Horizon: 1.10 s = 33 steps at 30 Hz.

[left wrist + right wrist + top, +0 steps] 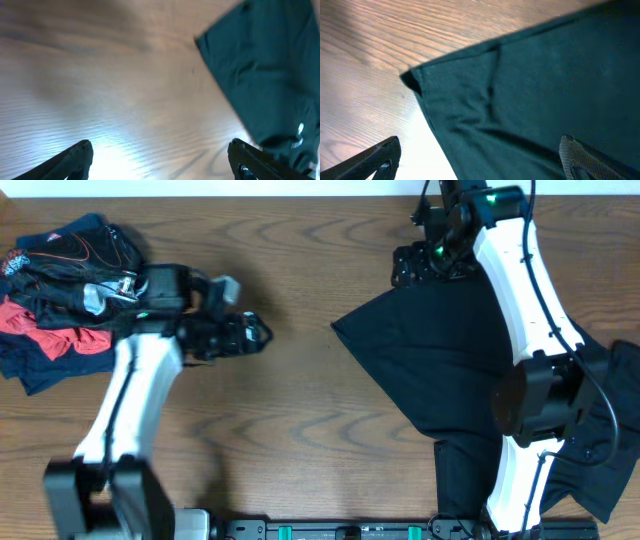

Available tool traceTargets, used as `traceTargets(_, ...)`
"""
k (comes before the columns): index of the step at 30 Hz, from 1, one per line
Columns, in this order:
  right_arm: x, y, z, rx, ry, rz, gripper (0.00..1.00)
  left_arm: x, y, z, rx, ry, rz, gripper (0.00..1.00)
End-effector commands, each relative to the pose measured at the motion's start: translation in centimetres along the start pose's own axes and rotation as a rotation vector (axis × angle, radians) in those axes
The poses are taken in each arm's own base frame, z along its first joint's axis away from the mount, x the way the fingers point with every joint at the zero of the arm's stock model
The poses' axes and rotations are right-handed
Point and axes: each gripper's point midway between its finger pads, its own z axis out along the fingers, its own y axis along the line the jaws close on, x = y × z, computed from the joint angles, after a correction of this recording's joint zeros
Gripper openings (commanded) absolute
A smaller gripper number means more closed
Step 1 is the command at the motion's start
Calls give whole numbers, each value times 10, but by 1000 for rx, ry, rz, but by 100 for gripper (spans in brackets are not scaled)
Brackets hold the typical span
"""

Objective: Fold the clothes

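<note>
Overhead, the black T-shirt (430,355) is lying spread across the right half of the wooden worktop (300,410), with one pointed corner reaching toward the middle and its near part passing beneath the right arm (525,290). A heap of other clothes (55,310), black, red and navy, is sitting crumpled at the far left edge. The left end effector (255,332) is hovering over bare wood between that heap and the shirt, while the right end effector (410,268) is hanging at the shirt's far edge. In the left wrist view, the left end effector (161,150) is standing released, its two fingers (75,157) spread wide with nothing between them. Bare worktop (100,75) is filling most of the picture, and the T-shirt (265,65) is showing at the right. In the right wrist view, the right end effector (481,145) is likewise released, its fingers (375,160) splayed apart and gripping nothing. It is hanging above the T-shirt (535,90), whose hemmed corner is pointing left onto the worktop (370,50). Whether the fingers are touching the cloth cannot be told.
</note>
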Motion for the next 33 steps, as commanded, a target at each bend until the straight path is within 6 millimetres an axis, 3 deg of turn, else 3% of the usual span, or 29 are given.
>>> traceTargets(1,-6,-11,-27,78,-57,16,99,17,-21,32,24,95,105,88)
traceTargets(5,0,-7,-60,77,-102,16,99,30,-42,68,-8,150,162,88)
traceTargets(10,18,-1,-102,79,-138,17,99,41,-61,95,9,185,154,86)
traceTargets(16,34,10,-161,89,-263,-4,99,43,-69,112,22,187,162,86)
traceTargets(22,55,14,-219,154,-402,-15,99,27,-72,120,24,125,112,82)
traceTargets(25,76,21,-236,164,-418,-29,99,24,-70,127,23,115,72,61)
traceTargets(33,116,47,-251,129,-393,-90,99,19,-45,150,-98,161,9,59)
